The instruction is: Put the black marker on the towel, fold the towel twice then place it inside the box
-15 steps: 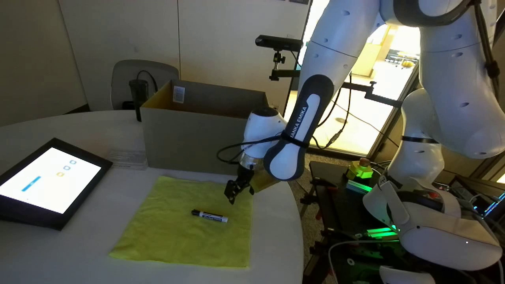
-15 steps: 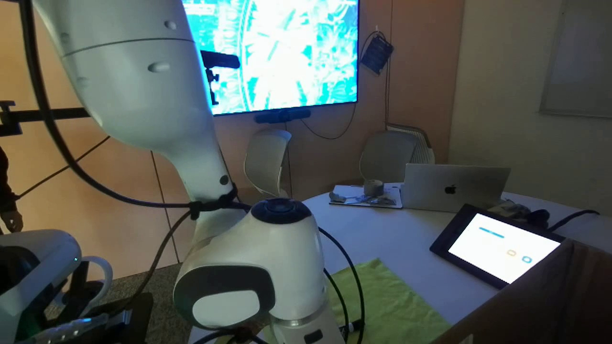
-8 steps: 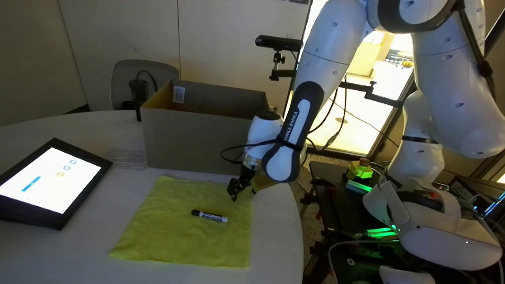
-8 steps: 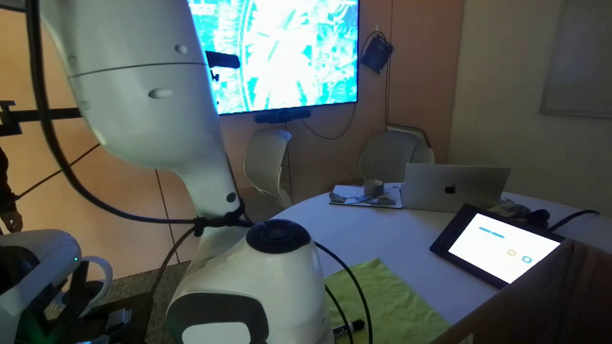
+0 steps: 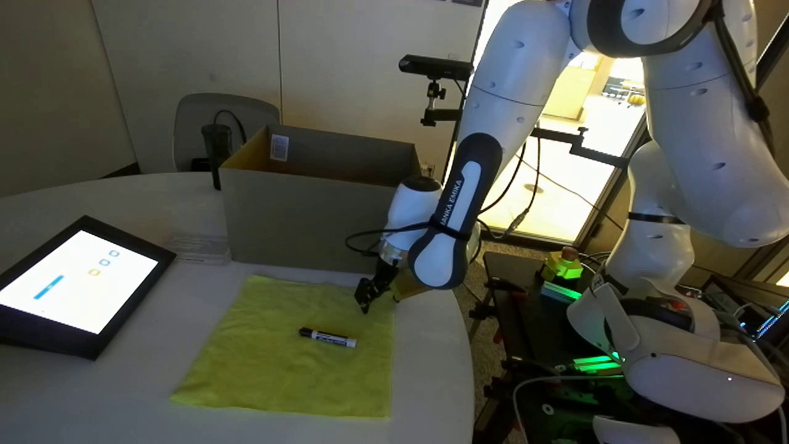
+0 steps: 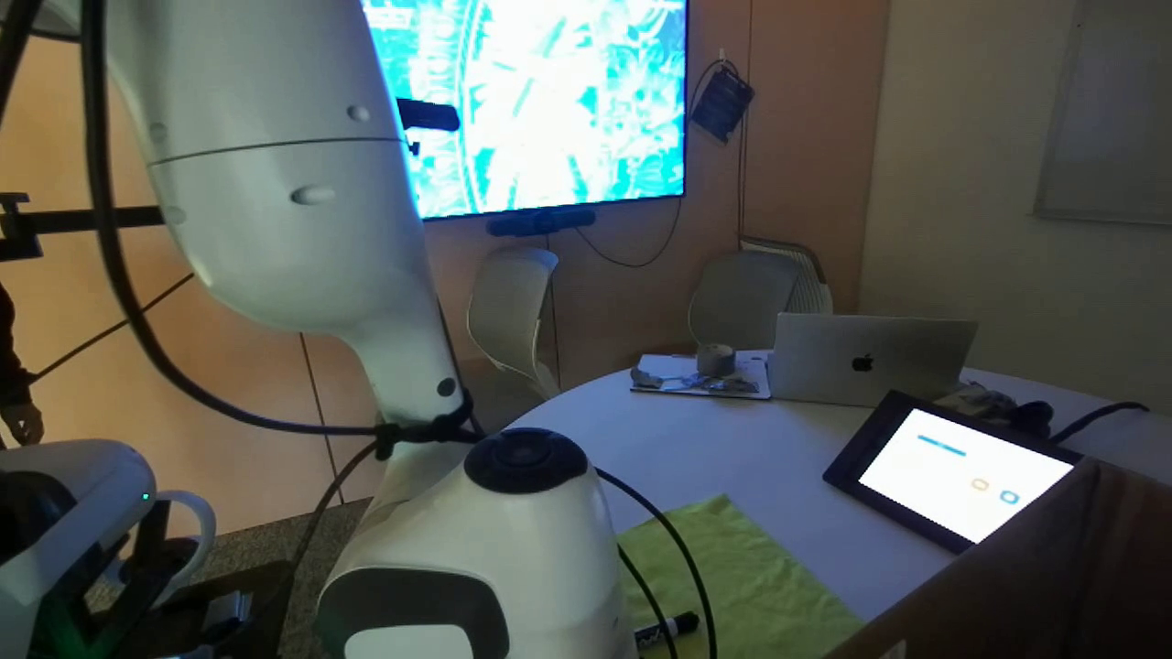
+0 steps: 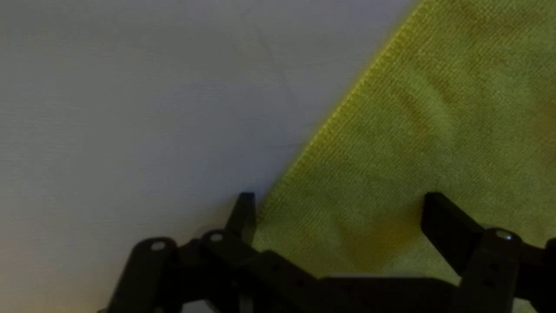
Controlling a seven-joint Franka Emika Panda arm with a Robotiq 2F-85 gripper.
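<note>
the gripper [image 7: 341,206] is hanging at an edge of the towel [image 5: 271,367], fingers apart

the two black fingers [image 7: 451,234] are standing wide apart, with a big gap between them. in the wrist view, the yellow-green towel is filling most of that gap. its edge is running on a slant, passing just beside the tip of one finger. that finger is pointing down by the white table [image 5: 431,394], and the other finger is sitting over the towel. i cannot tell if the tips are touching the towel or the table.

the towel is lying spread out on the table. the gripper is hanging near its corner on the side of the arm [image 5: 459,194]. the black marker [image 5: 327,337] is resting on top of the towel, near the gripper but apart from the fingers. it is lying on its side, and its black cap is pointing toward the tablet [image 5: 86,283]. in an exterior view, the arm is hiding one end of the marker.

the big brown box [image 5: 308,216] is standing on the table just beside the towel. the tablet is glowing white, and a gray laptop [image 6: 870,361] is standing near it.
</note>
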